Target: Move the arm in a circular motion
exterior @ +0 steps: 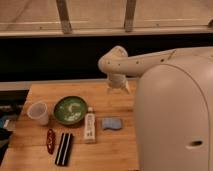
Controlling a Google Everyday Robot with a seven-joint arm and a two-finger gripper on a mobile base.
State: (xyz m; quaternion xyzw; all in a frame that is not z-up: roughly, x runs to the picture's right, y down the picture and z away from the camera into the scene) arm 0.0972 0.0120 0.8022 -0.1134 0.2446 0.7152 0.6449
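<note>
The cream-white rounded-tube robot arm [150,59] looks stiff and heavy, with nothing to grasp. Its end effector [118,86] hangs over the far wooden tabletop [115,146]; open or closed, I cannot tell.

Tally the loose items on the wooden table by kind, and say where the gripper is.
Cup: 1
Green bowl: 1
White bottle: 1
Blue sponge: 1
Red item: 1
Black item: 1
Total: 6
The gripper hangs from the arm over the table's far side.
</note>
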